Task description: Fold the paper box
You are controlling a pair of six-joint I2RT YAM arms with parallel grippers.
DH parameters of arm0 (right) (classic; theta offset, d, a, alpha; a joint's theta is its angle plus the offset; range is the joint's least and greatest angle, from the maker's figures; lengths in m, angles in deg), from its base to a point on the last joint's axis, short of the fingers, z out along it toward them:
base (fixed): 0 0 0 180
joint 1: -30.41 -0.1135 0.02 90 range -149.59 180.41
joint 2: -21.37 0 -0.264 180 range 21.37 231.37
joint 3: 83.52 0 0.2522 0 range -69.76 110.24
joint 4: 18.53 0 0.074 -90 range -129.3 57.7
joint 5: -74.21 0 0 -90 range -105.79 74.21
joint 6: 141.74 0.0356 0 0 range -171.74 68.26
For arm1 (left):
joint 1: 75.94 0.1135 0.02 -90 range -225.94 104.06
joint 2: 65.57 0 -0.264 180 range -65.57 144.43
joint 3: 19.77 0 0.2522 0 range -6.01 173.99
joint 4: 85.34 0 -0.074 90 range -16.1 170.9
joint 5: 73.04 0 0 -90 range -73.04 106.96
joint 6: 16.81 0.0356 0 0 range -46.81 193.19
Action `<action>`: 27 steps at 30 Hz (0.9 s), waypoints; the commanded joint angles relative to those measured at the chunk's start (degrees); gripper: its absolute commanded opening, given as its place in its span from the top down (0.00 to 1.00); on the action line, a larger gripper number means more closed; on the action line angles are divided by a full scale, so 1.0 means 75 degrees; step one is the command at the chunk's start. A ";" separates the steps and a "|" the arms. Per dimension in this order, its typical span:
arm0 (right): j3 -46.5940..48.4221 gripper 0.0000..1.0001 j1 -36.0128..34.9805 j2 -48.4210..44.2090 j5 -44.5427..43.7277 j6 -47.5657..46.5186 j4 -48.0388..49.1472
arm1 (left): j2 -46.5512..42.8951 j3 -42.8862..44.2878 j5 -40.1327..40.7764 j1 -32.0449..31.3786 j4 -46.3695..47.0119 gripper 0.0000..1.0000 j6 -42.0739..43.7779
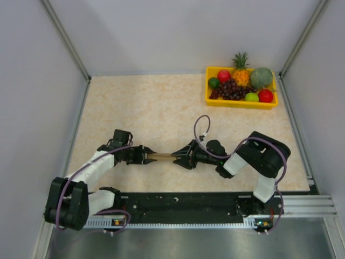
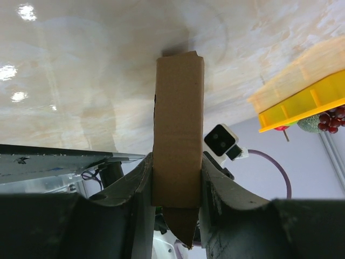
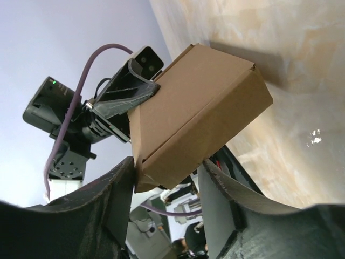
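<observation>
Item: paper box [image 2: 178, 108] — plain brown cardboard, a slim rectangular carton held clear of the table [image 1: 135, 102], one narrow end pinched firmly between the fingers of the left gripper [image 2: 177, 162], the opposite end reaching into the mouth of the right gripper [image 3: 167, 164]. The right gripper's fingers stand on either side of a lower corner of the box, close against it; whether they actually press on it I cannot tell. Handling, as I judge it: light, thin-walled, stiff along its creases but easily dented across the broad faces — best taken at the folded edges or ends with a modest squeeze.
</observation>
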 commanded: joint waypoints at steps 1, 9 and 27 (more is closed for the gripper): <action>0.0006 0.57 -0.0122 0.0689 -0.0228 0.0299 0.1435 | 0.0077 0.0274 -0.0030 0.0033 0.0009 0.88 0.0023; -0.0134 0.71 -0.0169 0.1172 -0.0462 0.0172 0.1486 | 0.0089 0.0262 -0.0042 0.0033 0.0021 0.88 0.0034; -0.0673 1.00 -0.0181 0.1770 -0.1833 -0.3132 0.2199 | 0.0065 0.0121 -0.0089 0.0033 0.0068 0.88 0.0011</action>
